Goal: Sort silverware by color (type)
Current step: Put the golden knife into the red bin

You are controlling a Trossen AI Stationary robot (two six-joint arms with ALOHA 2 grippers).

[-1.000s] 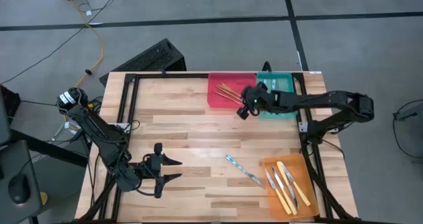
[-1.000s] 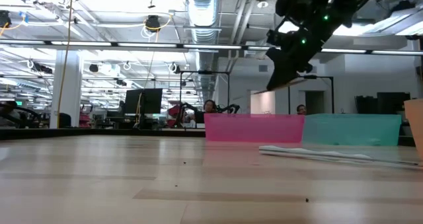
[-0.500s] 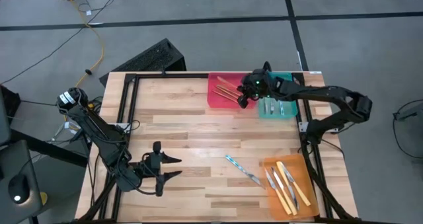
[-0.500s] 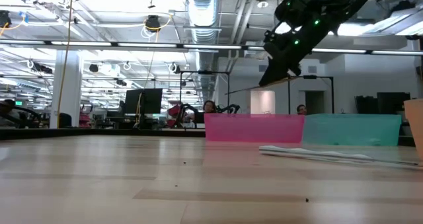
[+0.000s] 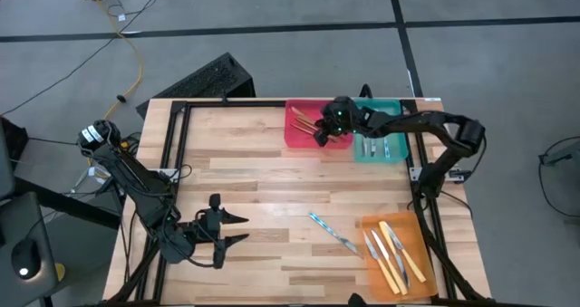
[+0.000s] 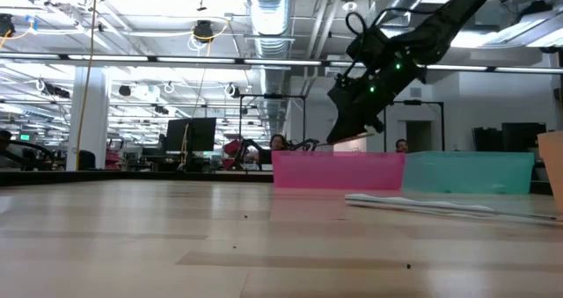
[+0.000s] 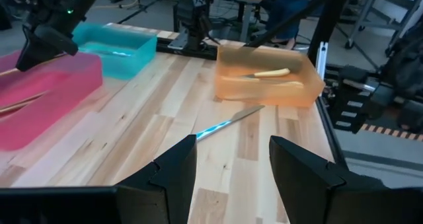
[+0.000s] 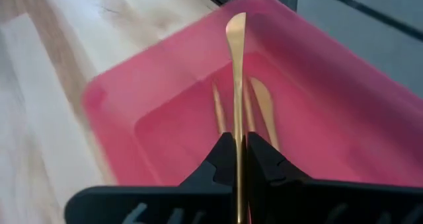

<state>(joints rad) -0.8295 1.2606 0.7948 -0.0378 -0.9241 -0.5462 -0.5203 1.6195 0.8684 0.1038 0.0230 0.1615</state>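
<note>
My right gripper (image 5: 321,133) hangs over the red tray (image 5: 292,137), shut on a thin gold metal piece (image 8: 236,72). In the low view that gripper (image 6: 345,133) stands just above the tray's wall (image 6: 339,170). More gold metal pieces (image 8: 261,112) lie flat on the red tray's floor. A light-blue-handled metal piece (image 5: 332,234) lies flat on the bare table. Yellow-handled knives (image 5: 391,250) lie in the orange tray (image 5: 367,223). My left gripper (image 5: 237,230) waits open above the table's near left part, nothing between its fingers (image 7: 173,168). My right gripper pinches the gold metal piece between its two fingers, at a spot along its length (image 8: 238,130). The piece lies along the fingers and juts out ahead of them, its broad free end (image 8: 236,24) foremost. The fingers slant down from the table's right. The piece is lifted clear, over the red tray.
A teal tray (image 5: 395,106) with light-blue-handled pieces (image 5: 370,147) stands right of the red one at the far edge. Black frame rails (image 5: 172,135) border the table. Bare wood lies between the trays and the left arm.
My right gripper has gone toward the table's left edge and down, from the border of the teal and red trays to over the red tray. It has tipped further downward, carrying the gold metal piece with it, still shut.
</note>
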